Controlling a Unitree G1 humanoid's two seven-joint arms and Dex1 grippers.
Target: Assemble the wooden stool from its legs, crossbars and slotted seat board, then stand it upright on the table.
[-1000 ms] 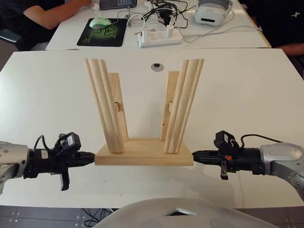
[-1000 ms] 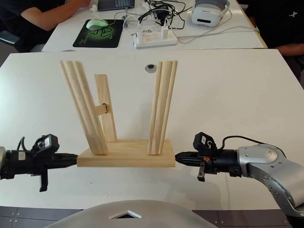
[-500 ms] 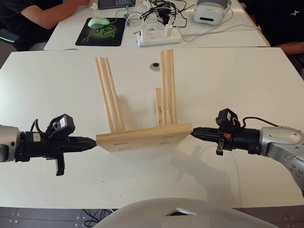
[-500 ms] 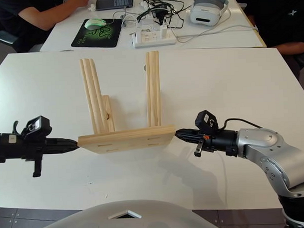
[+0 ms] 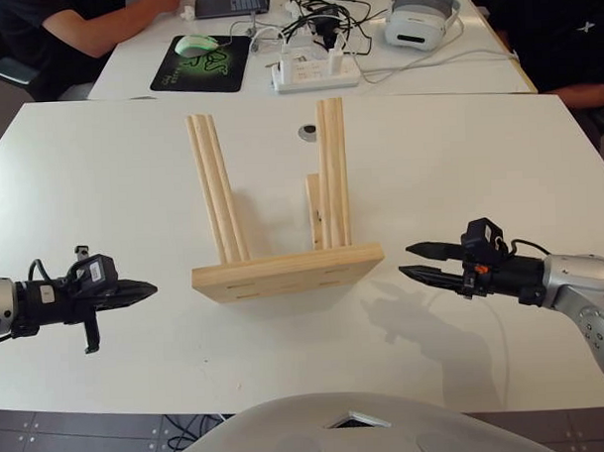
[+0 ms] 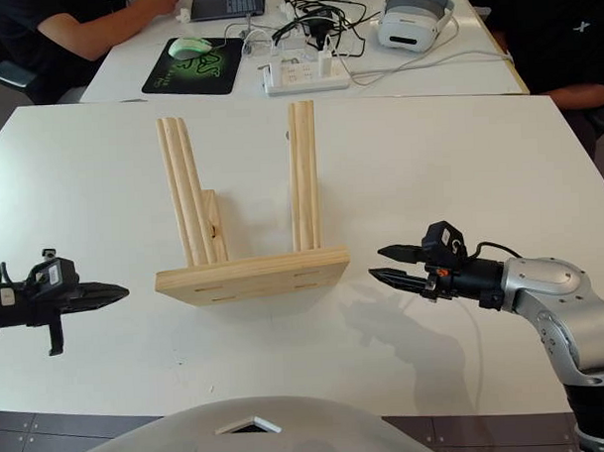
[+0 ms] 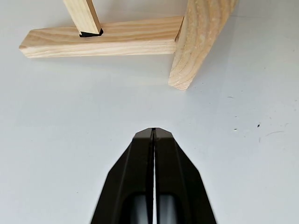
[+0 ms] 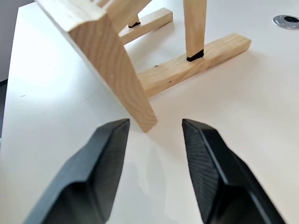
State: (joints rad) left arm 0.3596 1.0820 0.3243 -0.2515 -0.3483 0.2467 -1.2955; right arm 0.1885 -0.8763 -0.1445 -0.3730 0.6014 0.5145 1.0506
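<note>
Jaws together on left gripper (image 5: 148, 288), apart on right gripper (image 5: 404, 260); stool (image 5: 284, 273) cropped in wrist views.

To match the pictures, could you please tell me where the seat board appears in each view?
Left eye view: the seat board stands on edge at centre.
Right eye view: the board, slightly left of centre.
Left wrist view: its end, just beyond the left gripper.
Right wrist view: its other end, just beyond the right gripper.
Shared landmark: the legs running back from the board.
</note>
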